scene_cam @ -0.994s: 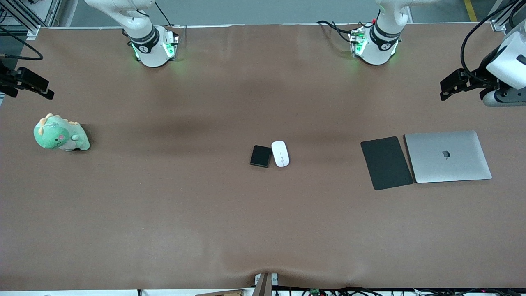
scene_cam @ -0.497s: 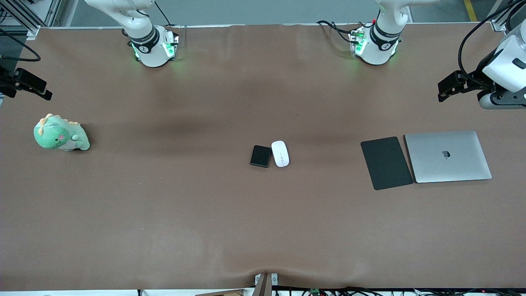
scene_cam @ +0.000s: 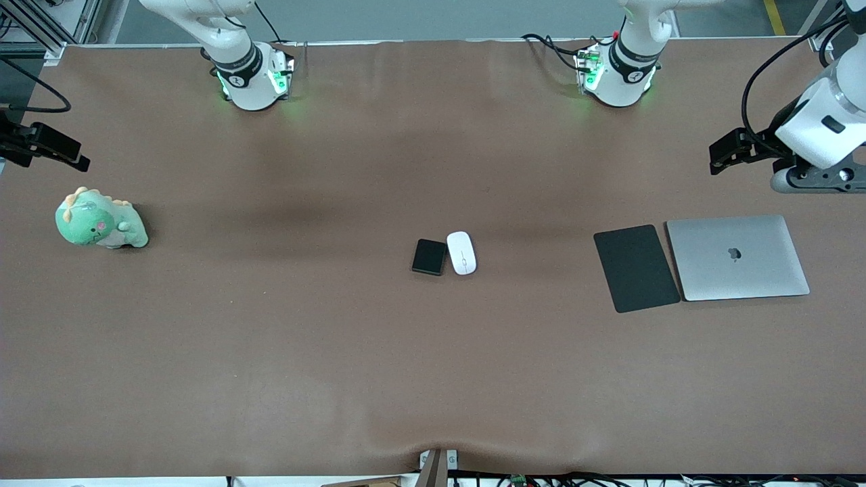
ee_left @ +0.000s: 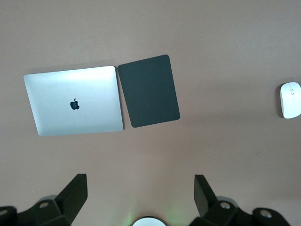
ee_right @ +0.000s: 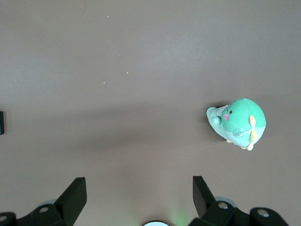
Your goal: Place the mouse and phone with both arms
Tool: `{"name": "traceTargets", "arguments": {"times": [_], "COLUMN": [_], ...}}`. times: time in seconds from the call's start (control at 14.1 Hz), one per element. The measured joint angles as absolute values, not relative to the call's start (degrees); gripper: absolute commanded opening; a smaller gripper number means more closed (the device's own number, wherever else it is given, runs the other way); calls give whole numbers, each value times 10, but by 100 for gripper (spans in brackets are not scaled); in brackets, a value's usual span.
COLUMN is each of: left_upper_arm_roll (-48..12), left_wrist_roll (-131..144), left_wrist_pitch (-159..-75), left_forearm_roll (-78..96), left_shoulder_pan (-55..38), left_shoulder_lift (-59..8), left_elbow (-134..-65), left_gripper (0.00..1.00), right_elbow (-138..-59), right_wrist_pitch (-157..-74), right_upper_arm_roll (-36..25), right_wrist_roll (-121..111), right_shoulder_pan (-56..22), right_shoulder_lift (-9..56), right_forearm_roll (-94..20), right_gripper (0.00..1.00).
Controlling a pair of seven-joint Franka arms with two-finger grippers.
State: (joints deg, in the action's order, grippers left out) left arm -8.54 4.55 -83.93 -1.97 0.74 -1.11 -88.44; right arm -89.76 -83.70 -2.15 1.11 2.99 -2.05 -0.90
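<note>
The white oval mouse (scene_cam: 461,253) lies mid-table, side by side with the small black phone (scene_cam: 429,256), which is on its right-arm side. Neither is held. My left gripper (scene_cam: 721,153) hangs open and empty over bare table at the left arm's end. In the left wrist view the gripper (ee_left: 141,189) shows wide-apart fingers, with the mouse (ee_left: 290,100) at the frame's edge. My right gripper (scene_cam: 66,150) hangs open and empty over the table's right-arm end. The right wrist view shows this gripper (ee_right: 139,189) and the green plush dinosaur, with a sliver of the phone (ee_right: 1,123).
A closed silver laptop (scene_cam: 737,257) lies toward the left arm's end, with a flat black mat (scene_cam: 636,268) beside it. A green plush dinosaur (scene_cam: 98,220) sits toward the right arm's end. The brown table cover (scene_cam: 284,352) has a fold at its front edge.
The left arm's hand has drifted a little toward the table's middle. The right gripper has barely shifted. Mouse and phone have not moved.
</note>
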Motion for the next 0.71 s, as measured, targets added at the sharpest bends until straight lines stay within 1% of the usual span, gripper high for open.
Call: {"name": "traceTargets", "arguments": {"times": [0.71], "left_upper_arm_roll": [-88], "left_wrist_roll": [46], "left_wrist_pitch": [-841], "left_forearm_roll": [-20], "left_shoulder_pan": [6], "left_shoulder_lift": [-34], "left_elbow": [-887], "left_gripper": [100], "right_elbow": [-898], "right_wrist_pitch": [-837], "right_upper_arm_roll": [-22], "right_wrist_roll": [11], "right_shoulder_pan": [32], "right_shoulder_lift": [-19], "right_forearm_roll": [-9], "right_gripper": [100]}}
